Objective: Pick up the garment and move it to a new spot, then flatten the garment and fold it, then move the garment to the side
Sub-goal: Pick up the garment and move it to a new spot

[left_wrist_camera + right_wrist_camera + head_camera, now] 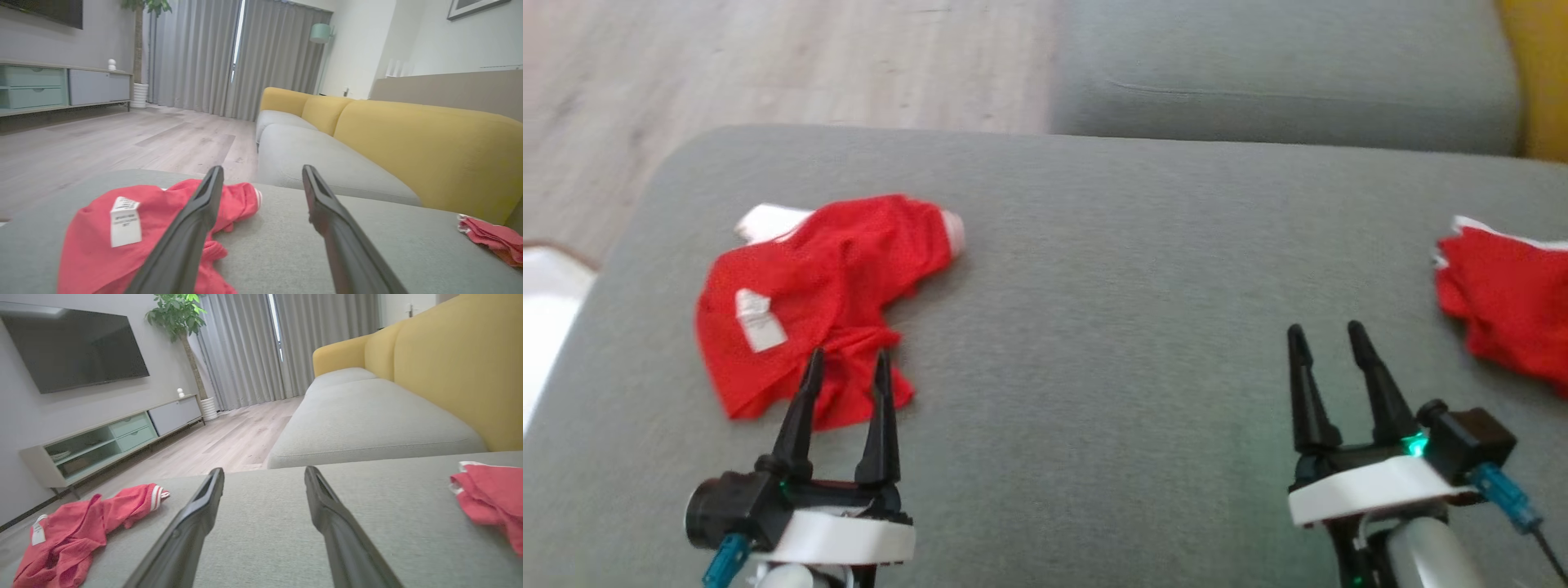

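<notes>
While the left gripper [849, 354] and right gripper [1325, 328] gape empty, the crumpled red mesh garment [809, 302] lies centre-left on the grey fabric cushion [1094, 327]; seemingly light and limp, best pinched at its bunched lower edge.

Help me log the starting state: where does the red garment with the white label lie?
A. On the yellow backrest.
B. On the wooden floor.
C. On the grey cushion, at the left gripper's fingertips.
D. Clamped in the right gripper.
C: the garment lies crumpled on the grey cushion, right at the tips of the open left gripper, which holds nothing.
</notes>
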Available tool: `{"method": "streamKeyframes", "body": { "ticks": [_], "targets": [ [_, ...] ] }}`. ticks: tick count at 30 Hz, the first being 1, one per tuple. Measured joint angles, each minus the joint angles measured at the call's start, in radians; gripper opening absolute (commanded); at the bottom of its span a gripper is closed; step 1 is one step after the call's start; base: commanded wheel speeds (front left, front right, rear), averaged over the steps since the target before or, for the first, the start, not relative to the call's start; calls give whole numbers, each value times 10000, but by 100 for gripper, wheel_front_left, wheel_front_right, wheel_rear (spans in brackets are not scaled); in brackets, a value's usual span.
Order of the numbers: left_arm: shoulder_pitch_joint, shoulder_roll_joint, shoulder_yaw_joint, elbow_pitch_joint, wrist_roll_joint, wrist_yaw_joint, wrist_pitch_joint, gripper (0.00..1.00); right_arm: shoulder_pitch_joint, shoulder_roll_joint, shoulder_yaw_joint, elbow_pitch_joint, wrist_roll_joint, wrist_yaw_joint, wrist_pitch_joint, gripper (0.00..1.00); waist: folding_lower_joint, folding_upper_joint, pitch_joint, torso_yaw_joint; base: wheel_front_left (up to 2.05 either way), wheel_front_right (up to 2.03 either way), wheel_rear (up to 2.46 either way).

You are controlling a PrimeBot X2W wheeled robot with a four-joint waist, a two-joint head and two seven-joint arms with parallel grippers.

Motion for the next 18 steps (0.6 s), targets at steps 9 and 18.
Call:
{"method": "streamKeyframes", "body": {
  "ticks": [9,18],
  "targets": [
    [59,-4,407,31,132,81,0,100,255,6,669,163,219,0,-15,100,0,0,-120,1466,0,0,0],
    [106,0,759,50,221,71,0,100,258,8,1254,284,466,0,-15,100,-1,0,-252,2444,0,0,0]
  ]
}}
